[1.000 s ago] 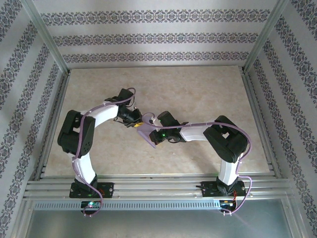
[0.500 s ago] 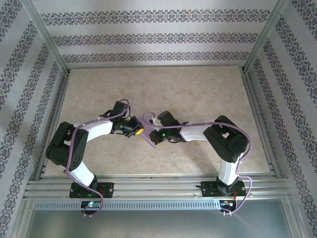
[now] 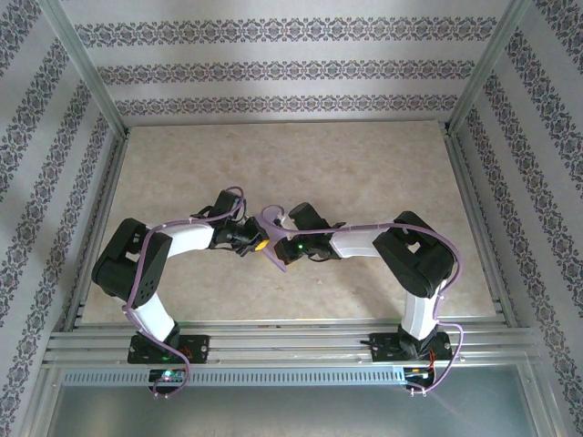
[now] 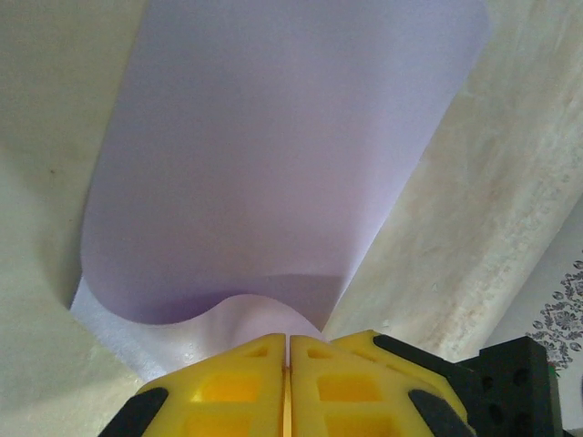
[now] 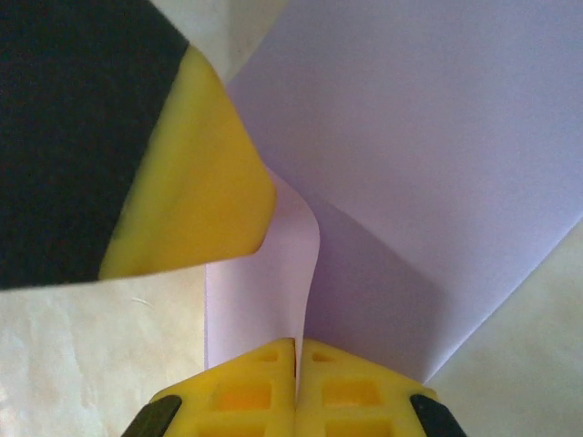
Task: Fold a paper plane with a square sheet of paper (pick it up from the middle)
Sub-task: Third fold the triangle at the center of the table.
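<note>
From above, the two arms reach toward each other over the beige marbled counter, and the square sheet of thin pale lavender paper stands lifted and bent between them, near the middle of the counter's front half. The left end effector meets the sheet from the left and the right end effector from the right, their tips just beside each other. In the left wrist view, the left end effector has its yellow fingers pressed together on a curled-up lower edge of the sheet, which arches away above the counter. In the right wrist view, the right end effector is clamped on an upright ridge of the sheet, with the paper fanning out to the right. One yellow-and-black finger of the left end effector sits at the upper left, against that same ridge.
</note>
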Motion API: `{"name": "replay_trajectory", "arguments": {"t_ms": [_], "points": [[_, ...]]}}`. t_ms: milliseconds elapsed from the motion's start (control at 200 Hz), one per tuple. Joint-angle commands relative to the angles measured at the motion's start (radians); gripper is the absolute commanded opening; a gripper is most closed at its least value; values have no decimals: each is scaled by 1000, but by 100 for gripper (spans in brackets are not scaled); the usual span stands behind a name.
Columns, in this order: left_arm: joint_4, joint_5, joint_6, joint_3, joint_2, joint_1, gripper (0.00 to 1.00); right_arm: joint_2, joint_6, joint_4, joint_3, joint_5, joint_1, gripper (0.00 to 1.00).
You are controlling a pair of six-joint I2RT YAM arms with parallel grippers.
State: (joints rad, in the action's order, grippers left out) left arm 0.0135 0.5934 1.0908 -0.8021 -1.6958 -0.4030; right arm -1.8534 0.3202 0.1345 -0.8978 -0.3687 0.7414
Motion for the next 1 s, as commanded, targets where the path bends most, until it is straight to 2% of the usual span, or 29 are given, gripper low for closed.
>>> {"name": "replay_trajectory", "arguments": {"t_ms": [0, 680, 994], "points": [[-14, -21, 23, 17, -15, -13, 10, -37, 8, -64, -6, 13, -8, 5], [57, -71, 24, 35, -2, -15, 10, -49, 13, -88, -13, 24, -9, 7], [23, -70, 23, 53, -21, -15, 10, -56, 16, -95, -16, 24, -10, 8]]}}
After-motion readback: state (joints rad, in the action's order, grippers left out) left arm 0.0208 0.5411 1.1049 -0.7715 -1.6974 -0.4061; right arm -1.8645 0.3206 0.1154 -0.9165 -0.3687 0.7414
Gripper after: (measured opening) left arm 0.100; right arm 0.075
